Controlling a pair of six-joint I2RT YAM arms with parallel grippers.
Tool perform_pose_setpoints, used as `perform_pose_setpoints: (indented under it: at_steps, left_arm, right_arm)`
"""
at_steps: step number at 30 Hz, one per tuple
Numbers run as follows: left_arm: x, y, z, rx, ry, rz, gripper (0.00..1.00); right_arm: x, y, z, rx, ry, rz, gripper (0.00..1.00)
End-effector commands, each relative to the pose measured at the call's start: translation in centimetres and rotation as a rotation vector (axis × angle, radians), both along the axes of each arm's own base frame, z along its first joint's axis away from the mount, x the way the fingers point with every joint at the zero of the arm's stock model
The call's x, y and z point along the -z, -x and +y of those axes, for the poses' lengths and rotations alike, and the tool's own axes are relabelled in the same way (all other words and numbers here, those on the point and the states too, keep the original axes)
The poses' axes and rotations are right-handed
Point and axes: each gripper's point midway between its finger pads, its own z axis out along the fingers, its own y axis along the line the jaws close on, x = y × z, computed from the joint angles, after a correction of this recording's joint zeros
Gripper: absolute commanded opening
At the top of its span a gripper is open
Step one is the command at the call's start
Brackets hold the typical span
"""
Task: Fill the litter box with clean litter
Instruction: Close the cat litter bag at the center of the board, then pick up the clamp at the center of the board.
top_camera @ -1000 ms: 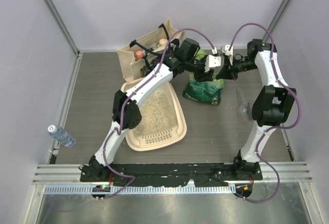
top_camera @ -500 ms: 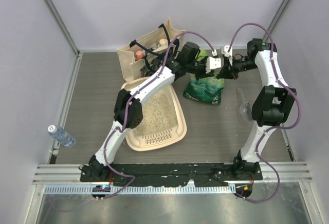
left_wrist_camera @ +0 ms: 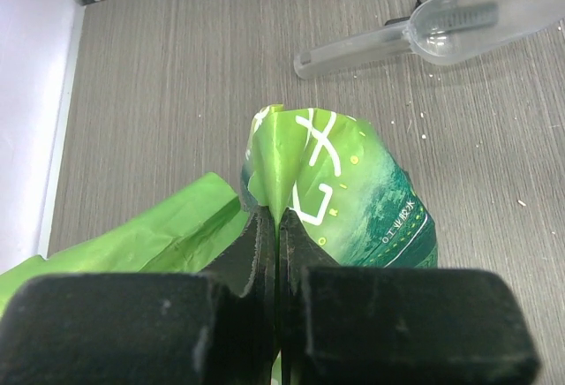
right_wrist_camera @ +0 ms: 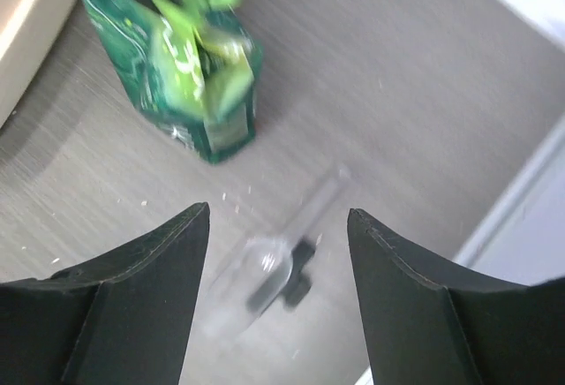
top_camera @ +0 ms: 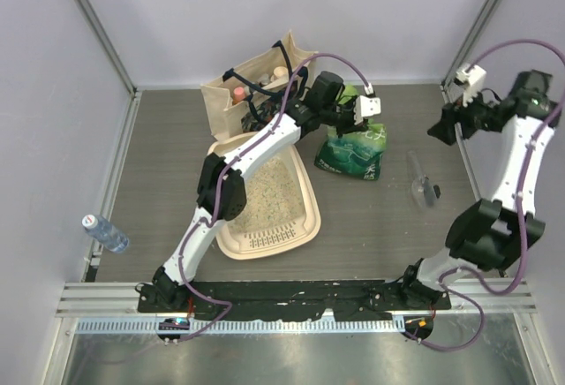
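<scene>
The cream litter box (top_camera: 311,201) lies left of centre with clean litter (top_camera: 274,191) spread over its floor. Right of it stands a green litter bag (top_camera: 355,151). My left gripper (top_camera: 360,111) is at the bag's top. In the left wrist view its jaws (left_wrist_camera: 278,226) are shut on the folded light-green top edge of the bag (left_wrist_camera: 344,191). My right gripper (top_camera: 441,129) hangs open off to the right, apart from the bag. In the right wrist view the open fingers (right_wrist_camera: 278,217) frame the blurred scoop, with the bag (right_wrist_camera: 190,67) at upper left.
A clear plastic scoop (top_camera: 422,184) lies on the table right of the bag, also seen as the scoop (left_wrist_camera: 441,32) and the scoop (right_wrist_camera: 265,270). A beige tote bag (top_camera: 252,89) with bottles stands behind the box. A water bottle (top_camera: 106,233) stands at the left edge.
My left gripper has closed on the bag's top edge. My right gripper has let go of the bag, opened, and swung away to the right.
</scene>
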Motion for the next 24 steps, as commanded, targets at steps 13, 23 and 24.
perform_pose_setpoints:
  at_steps: [13,23,24]
  left_arm:
    - [-1.8,-1.0,1.1,-0.099,-0.015,-0.026,0.0]
    - [-2.9,-0.3,1.0,-0.115,0.04,0.026,0.0]
    - [-3.0,-0.3,1.0,-0.118,0.045,0.024,0.0]
  right_arm:
    - [15.0,11.2,-8.1,0.654,-0.012,0.489,0.68]
    - [16.2,9.1,-15.3,0.902,0.145,0.452,0.51]
    - [17.1,8.9,-15.7,0.902,0.153,0.468,0.5]
